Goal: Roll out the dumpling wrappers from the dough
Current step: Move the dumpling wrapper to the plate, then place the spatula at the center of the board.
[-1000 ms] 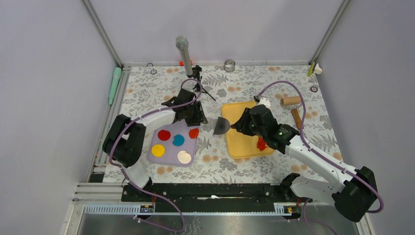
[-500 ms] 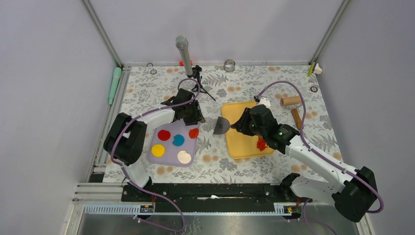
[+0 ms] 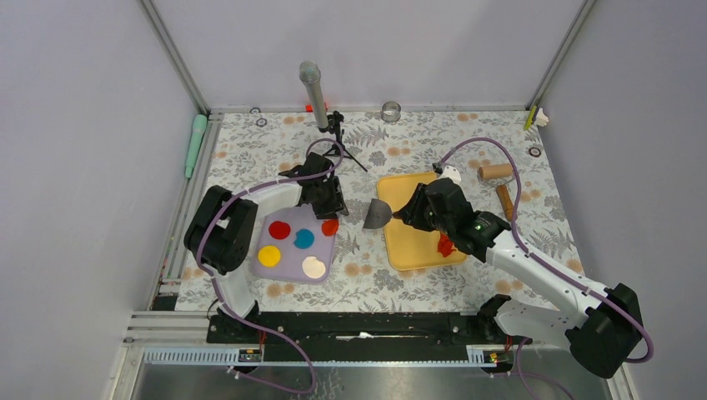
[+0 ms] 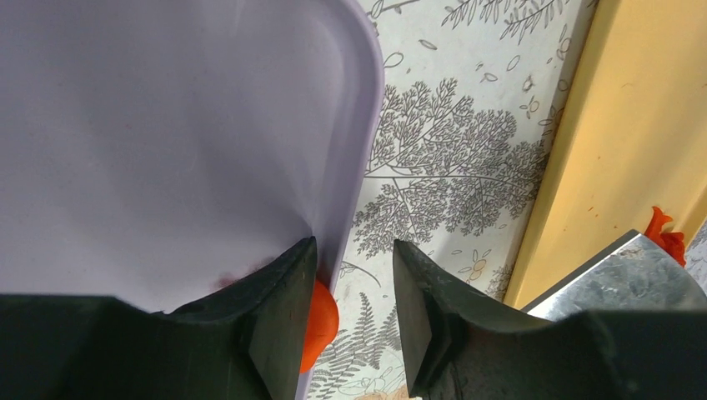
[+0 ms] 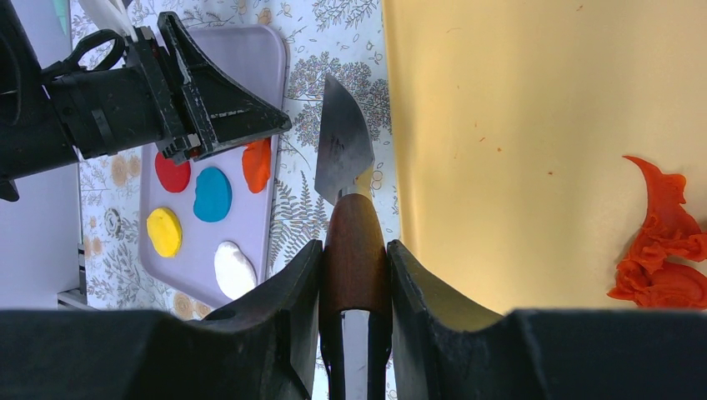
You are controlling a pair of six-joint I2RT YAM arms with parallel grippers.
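Top external view shows us the left gripper over the far right corner of the purple tray. Just on its near side a wrapper lies at the tray's right rim. A second wrapper lies flat further left on the same tray, well apart from both grippers, with a blue disc between the two and a yellow disc and a cream disc nearer the arms' bases. From the left wrist we see the jaws released, standing apart with nothing clamped: one finger sits over the tray, the other over the cloth, and the tray's rim runs through the gap. The first wrapper shows there only as an orange-red sliver beside the inner face of the finger over the tray, mostly hidden beneath it; we cannot tell whether finger and clay touch. The right gripper is clenched on the wooden handle of a scraper. The scraper's blade points over the cloth between the purple tray and the yellow tray, its tip near the first wrapper but apart from it. Red dough scraps lie on the yellow tray, off to the side of the right jaws.
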